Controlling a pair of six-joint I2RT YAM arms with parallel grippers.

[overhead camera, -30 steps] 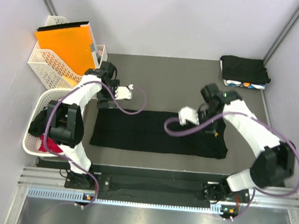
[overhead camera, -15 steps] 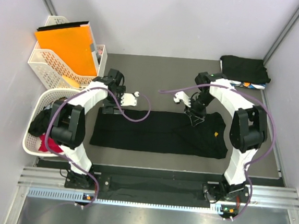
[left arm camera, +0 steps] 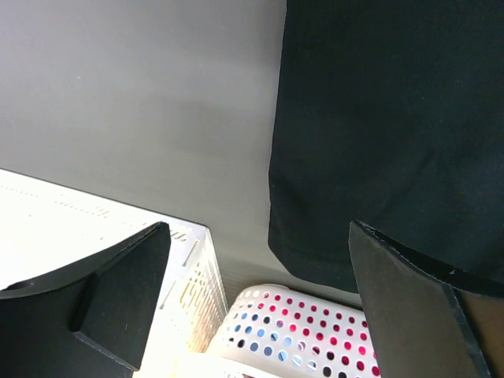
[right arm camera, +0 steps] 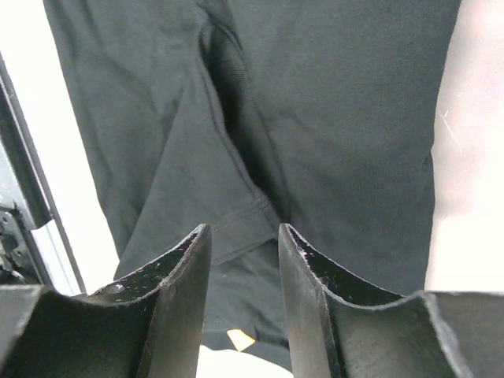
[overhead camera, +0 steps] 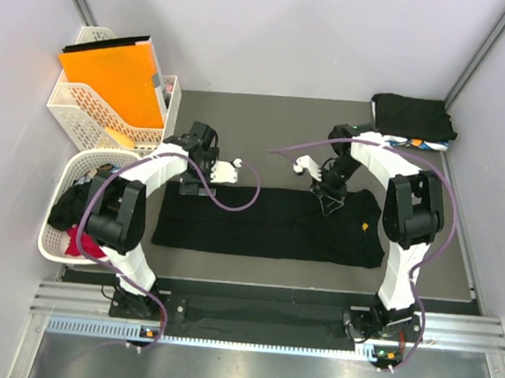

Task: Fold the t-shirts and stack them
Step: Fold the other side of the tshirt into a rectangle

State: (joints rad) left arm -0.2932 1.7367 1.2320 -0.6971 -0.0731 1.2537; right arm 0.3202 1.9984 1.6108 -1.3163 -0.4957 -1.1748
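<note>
— While the black t-shirt (overhead camera: 267,221) lies as a long band across the middle of the top view, what step is this?

— A fold partway through, I'd judge: the sides are in and the crosswise fold is not yet made. The left gripper (left arm camera: 260,272) hangs wide open and empty over the band's left edge. The right gripper (right arm camera: 244,232) has its jaws a narrow gap apart above a sleeve seam, with nothing between them.

— And next?

— Probably each claw must pinch an edge through all layers, then carry it over.

— Anything unclear?

— Whether the right fingertips (right arm camera: 173,299) touch cloth, I cannot tell. That arm covers the band's upper right. The folded stack (overhead camera: 413,119) at upper right is too small to count.
</note>
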